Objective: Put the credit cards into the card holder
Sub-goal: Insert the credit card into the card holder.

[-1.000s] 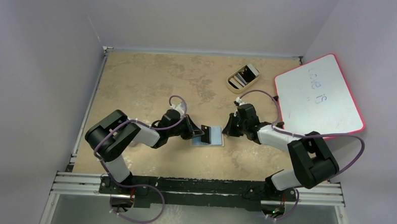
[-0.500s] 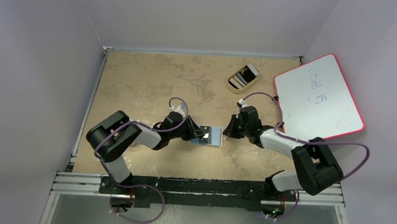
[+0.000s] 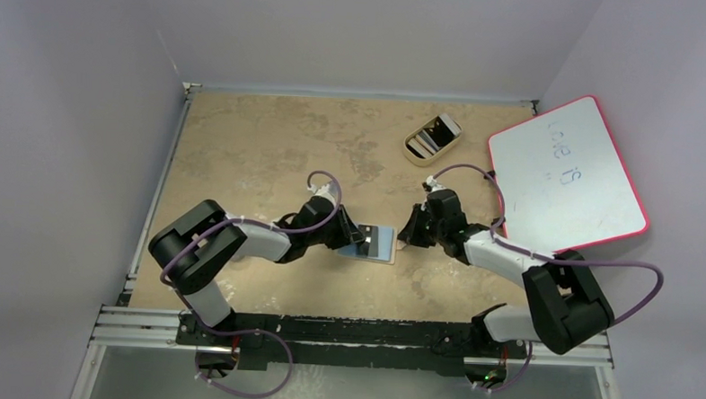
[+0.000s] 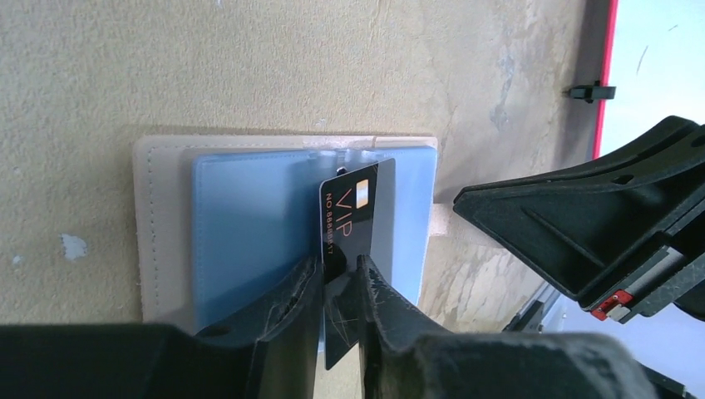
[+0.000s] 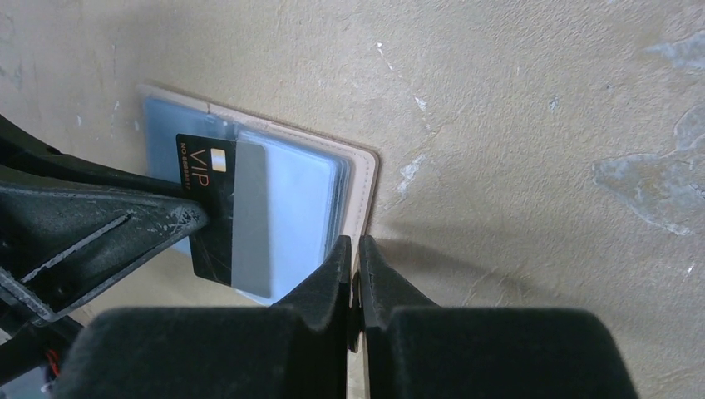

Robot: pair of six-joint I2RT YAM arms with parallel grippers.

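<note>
The card holder [image 3: 384, 249] lies open on the table, tan with pale blue sleeves [image 4: 249, 224] on it. My left gripper [image 3: 346, 238] is part open around a black credit card [image 4: 357, 208] marked VIP. The card lies flat on the sleeves, with a grey strip along the card's side. The card also shows in the right wrist view [image 5: 220, 208]. My right gripper [image 5: 355, 249] is shut on the holder's tan right edge [image 5: 366, 179]. In the top view the right gripper [image 3: 405, 240] sits at the holder's right side. More cards show in the tray at the back.
A tan oval tray [image 3: 414, 150] holding several black, white and grey cards stands at the back. A red-rimmed whiteboard [image 3: 566, 173] lies at the right, just behind my right arm. The table's raised left rail [image 3: 156, 200] runs beside the left arm.
My left gripper has tipped the black card lower and flatter over the holder's sleeves. The holder has shifted slightly left. The right arm's elbow has swung right, while its gripper stays at the holder's edge.
</note>
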